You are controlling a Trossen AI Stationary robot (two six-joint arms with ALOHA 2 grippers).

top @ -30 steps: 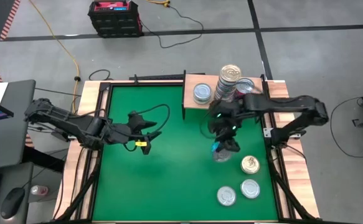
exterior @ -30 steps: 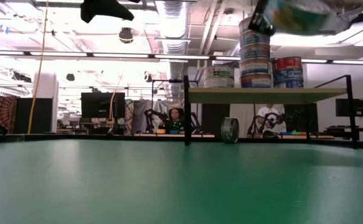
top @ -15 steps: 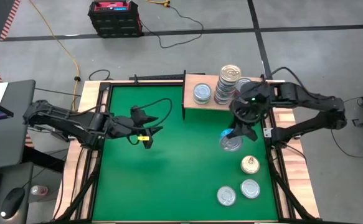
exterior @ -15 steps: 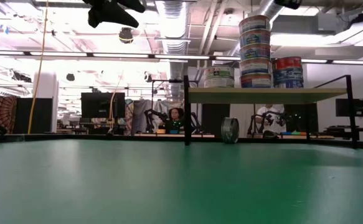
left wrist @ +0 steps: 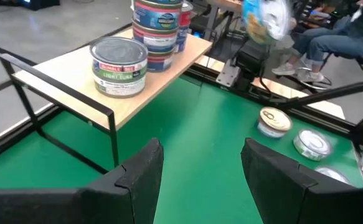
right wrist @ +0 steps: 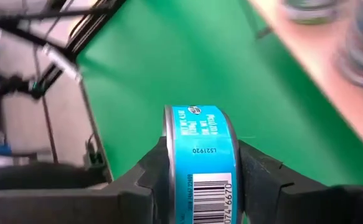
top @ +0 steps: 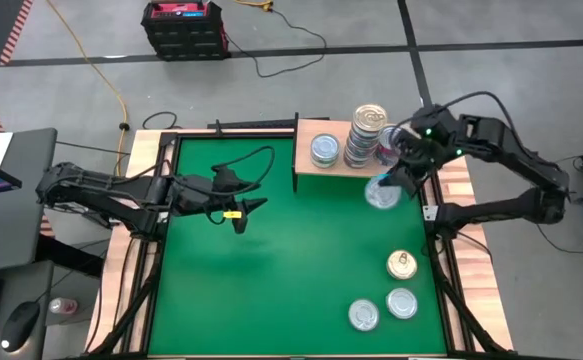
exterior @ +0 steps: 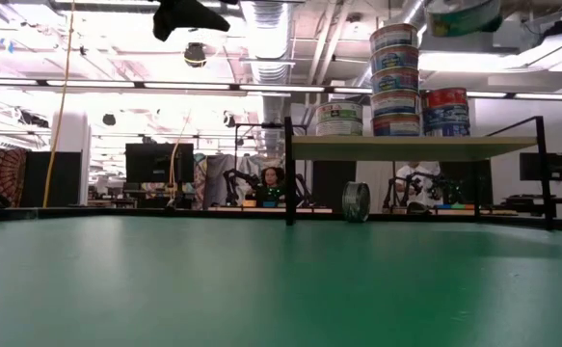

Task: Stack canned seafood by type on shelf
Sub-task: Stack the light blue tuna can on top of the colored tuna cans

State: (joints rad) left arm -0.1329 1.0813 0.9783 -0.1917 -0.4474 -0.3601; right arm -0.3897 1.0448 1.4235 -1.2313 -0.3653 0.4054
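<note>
On the shelf (top: 333,166) at the table's far edge, a single tin (top: 325,150) is sitting left of a tall stack (top: 367,135); three tins (top: 401,264) are lying at the near right.

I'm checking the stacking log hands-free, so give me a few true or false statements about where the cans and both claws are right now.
1. The right claw is shut on a blue-labelled can. True.
2. The shelf holds no cans yet. False: it carries a single can, a tall stack and more cans beside that.
3. Three cans lie flat on the green table, near its right side. True: one gold-lidded, two silver-lidded.
4. The left claw grips a can. False: it is open and empty, above the table's left half.
5. A can on its edge shows below the shelf in the low view. True.
</note>
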